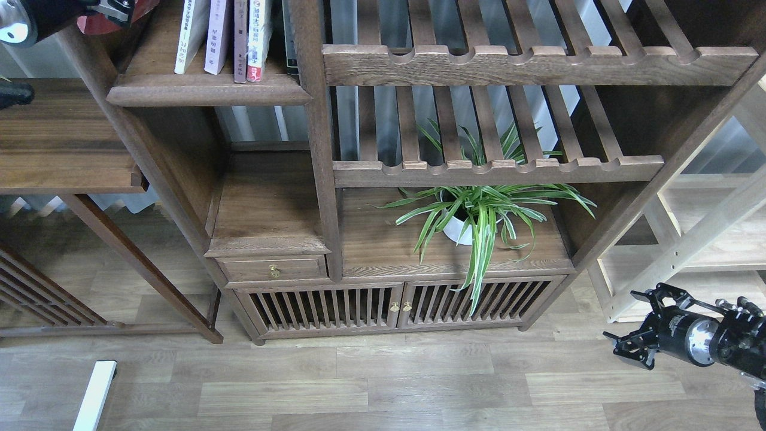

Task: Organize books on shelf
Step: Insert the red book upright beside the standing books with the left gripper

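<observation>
The red book [143, 7] shows only as a sliver at the top left edge, held in the air by my left gripper [114, 9], which is shut on it just left of the shelf's post. The shelf [203, 94] is a dark brown board with a rounded front lip. It carries a few thin upright spines [218, 36] at its right half. The lavender-white book is among them. My right gripper [635, 323] is open and empty, low at the right above the floor.
Slatted racks with notched rails [526, 63] fill the upper right. A potted spider plant [473, 215] stands on the cabinet top. A dark side table [60, 137] is at the left, pale wood shelving [706, 239] at the right. A drawer [272, 269] sits below.
</observation>
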You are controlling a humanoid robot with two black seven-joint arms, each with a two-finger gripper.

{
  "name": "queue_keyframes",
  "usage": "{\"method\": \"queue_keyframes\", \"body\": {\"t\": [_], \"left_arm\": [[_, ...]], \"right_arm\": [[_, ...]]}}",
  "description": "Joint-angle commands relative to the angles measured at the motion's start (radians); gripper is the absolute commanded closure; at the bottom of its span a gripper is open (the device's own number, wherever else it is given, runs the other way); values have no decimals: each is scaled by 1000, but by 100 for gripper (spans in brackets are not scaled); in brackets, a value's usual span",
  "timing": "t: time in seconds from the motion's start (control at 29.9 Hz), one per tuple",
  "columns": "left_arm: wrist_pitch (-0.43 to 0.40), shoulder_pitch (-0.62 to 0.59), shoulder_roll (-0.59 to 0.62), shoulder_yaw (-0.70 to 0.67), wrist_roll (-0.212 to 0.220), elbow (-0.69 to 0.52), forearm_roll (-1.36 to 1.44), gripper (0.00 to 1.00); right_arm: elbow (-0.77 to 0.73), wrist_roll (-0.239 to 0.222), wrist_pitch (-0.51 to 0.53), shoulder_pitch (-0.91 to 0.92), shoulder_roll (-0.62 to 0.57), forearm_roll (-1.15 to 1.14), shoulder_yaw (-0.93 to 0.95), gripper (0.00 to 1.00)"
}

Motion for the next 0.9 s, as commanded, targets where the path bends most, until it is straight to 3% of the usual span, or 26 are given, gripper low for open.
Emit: {"method": "queue_keyframes", "body": {"t": [0.0, 0.54, 0.87], "left_arm": [[20, 5, -33, 8, -4, 30, 6, 100], [75, 37, -202, 15, -60, 175, 18, 100], [93, 80, -228, 15, -85, 217, 35, 100]], "right_arm": [[-1, 0, 3, 3, 0, 0, 0, 0], [-4, 0, 6, 5, -2, 0, 3, 0], [-4, 0, 6, 3, 0, 0, 3, 0]]}}
